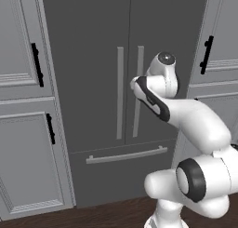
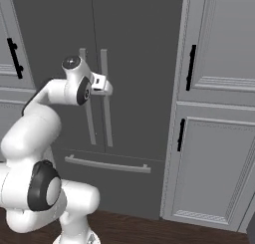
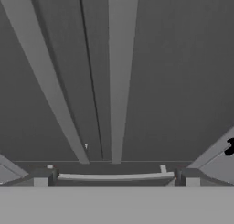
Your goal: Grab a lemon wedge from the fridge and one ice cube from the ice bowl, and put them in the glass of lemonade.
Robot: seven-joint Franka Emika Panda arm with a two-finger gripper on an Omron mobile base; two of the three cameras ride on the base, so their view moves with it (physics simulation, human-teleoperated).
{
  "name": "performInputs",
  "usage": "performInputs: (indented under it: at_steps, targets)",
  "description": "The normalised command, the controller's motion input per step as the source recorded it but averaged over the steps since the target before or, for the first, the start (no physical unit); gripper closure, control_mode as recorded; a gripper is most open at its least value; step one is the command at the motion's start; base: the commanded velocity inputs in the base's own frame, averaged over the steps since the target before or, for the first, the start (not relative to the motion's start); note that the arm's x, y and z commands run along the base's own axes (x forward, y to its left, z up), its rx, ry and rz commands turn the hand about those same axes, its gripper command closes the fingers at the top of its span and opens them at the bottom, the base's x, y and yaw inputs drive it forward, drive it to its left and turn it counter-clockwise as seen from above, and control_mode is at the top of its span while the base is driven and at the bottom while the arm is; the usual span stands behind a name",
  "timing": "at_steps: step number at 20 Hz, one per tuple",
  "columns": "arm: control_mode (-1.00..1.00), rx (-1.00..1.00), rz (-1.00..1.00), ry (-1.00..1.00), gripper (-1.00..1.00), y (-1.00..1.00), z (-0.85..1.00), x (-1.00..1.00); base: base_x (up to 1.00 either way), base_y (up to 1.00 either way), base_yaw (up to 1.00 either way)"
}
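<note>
The fridge (image 1: 83, 59) (image 2: 139, 44) (image 3: 183, 81) stands straight ahead with both dark doors shut. My gripper (image 2: 106, 84) (image 3: 116, 181) is raised at mid-door height, close in front of the right door's long light handle (image 1: 138, 64) (image 2: 106, 123) (image 3: 119, 72). The left door's handle (image 3: 45, 72) runs beside it. The jaws stand wide open with nothing between them, and the fingertips (image 3: 40, 181) sit far apart. The lemon wedge is hidden behind the shut doors. The ice bowl and the glass of lemonade are out of view.
A horizontal bar handle (image 1: 125, 155) (image 2: 107, 165) crosses the fridge's bottom drawer. Paneled grey cabinets with black handles flank the fridge on the left (image 1: 23, 129) and right (image 2: 214, 138). The floor (image 2: 134, 230) is dark wood.
</note>
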Motion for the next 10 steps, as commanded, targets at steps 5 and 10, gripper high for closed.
performInputs:
  at_steps: [5, 10]
  targets:
    - [-1.00, 0.00, 0.00, -0.01, -1.00, -0.02, -0.25, 0.42, 0.00, 0.00, 0.00]
    - [-1.00, 0.00, 0.00, -0.06, -1.00, 0.00, -0.45, 0.58, 0.00, 0.00, 0.00]
